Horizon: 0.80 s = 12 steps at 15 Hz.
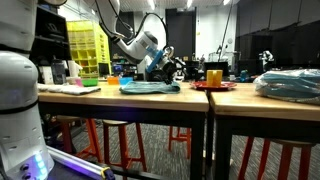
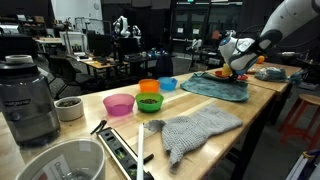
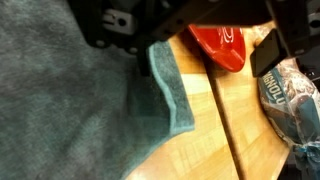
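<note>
landmark: the teal towel (image 2: pixel 215 88), spread flat on the wooden table (image 2: pixel 262 108), toward its far end in an exterior view.
nearest: a white plastic container (image 2: pixel 40 152) and a water bottle (image 2: pixel 25 95), both well short of the towel at the table's near end.
next: a grey knitted cloth (image 2: pixel 195 130), rumpled, on the towel's near side and apart from it.
bowls: a pink bowl (image 2: pixel 119 104), a green bowl (image 2: pixel 150 102), an orange bowl (image 2: pixel 149 87) and a blue bowl (image 2: pixel 168 84) lead up toward the towel. the blue one is closest to it, not touching.
gripper: the gripper (image 2: pixel 233 68) hangs just over the towel's far part. whether it touches the cloth cannot be told.
fingers: apart, nothing between them.
wrist view: the towel fills the left side, with its hemmed edge running down the middle and bare wood beside it.
beyond the towel: a red plate (image 1: pixel 213 86) just past the towel's edge, with a strip of wood between them. a yellow cup (image 1: pixel 214 75) stands on it.
farthest: a plastic bag (image 1: pixel 290 84), well apart from the towel, past the plate.
</note>
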Each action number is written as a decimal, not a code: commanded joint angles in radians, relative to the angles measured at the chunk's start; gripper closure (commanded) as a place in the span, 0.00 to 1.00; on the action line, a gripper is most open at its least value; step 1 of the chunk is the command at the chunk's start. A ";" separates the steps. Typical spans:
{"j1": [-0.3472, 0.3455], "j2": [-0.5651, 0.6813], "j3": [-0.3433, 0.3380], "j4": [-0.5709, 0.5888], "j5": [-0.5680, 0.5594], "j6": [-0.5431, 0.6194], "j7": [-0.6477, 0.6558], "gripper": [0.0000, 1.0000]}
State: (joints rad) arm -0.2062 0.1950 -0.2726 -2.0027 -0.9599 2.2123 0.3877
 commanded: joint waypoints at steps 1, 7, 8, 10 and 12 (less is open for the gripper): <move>-0.009 0.017 -0.006 0.025 -0.026 -0.008 0.039 0.00; -0.010 0.054 -0.021 0.072 -0.022 -0.012 0.122 0.00; -0.010 0.062 -0.023 0.082 -0.020 -0.013 0.134 0.00; -0.009 0.076 -0.027 0.101 -0.020 -0.017 0.164 0.00; -0.009 0.090 -0.030 0.120 -0.016 -0.021 0.181 0.00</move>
State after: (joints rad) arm -0.2118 0.2619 -0.3000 -1.9194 -0.9599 2.2084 0.5304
